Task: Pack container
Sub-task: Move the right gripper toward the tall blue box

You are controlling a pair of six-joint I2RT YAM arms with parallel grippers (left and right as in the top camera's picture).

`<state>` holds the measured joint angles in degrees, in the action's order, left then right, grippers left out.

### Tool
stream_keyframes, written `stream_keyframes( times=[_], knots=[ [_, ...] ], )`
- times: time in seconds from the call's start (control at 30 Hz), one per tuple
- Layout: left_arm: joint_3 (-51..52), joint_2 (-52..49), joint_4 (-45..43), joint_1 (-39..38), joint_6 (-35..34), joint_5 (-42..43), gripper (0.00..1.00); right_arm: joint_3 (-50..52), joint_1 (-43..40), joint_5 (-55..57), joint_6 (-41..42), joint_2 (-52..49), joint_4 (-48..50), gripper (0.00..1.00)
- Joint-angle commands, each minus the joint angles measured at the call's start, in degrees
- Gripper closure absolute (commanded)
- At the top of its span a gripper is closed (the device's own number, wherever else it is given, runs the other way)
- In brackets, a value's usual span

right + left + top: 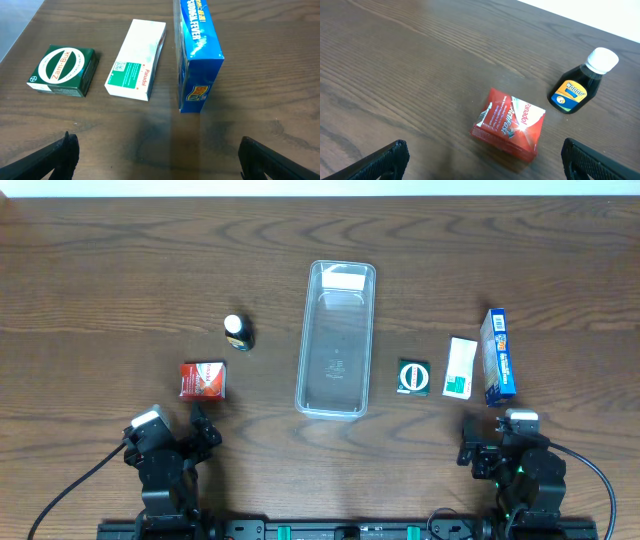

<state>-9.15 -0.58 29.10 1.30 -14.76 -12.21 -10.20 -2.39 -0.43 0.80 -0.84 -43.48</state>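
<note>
Container (335, 370) centred on tabletop (100, 280), long axis running front to back | I read left hand (485, 162) as released, fingers (390, 157) spread wide, red box (509, 125) just ahead, dark bottle (577, 85) beyond it | right hand (157, 160) likewise released, facing green Zam-Buk box (62, 70), white Panadol box (136, 59) and blue box (196, 55) standing on edge

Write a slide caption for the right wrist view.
Right gripper open before a green Zam-Buk box, white Panadol box and blue box.

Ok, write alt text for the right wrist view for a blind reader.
Three boxes sit on a dark wooden table: green Zam-Buk box left, white Panadol box middle, blue box right. The right gripper hangs before them, jaws wide open.
</note>
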Motion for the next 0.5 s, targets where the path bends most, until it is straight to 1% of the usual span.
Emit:
stream_keyframes(
  times=[0.0,0.47],
  knots=[
    [1.1,0.4,-0.3,-0.1,1.0,-0.5,0.02,0.6,0.4,0.4,-0.7,0.5,0.0,0.01],
    [1.1,0.4,-0.3,-0.1,1.0,-0.5,0.02,0.6,0.4,0.4,-0.7,0.5,0.0,0.01]
  ],
)
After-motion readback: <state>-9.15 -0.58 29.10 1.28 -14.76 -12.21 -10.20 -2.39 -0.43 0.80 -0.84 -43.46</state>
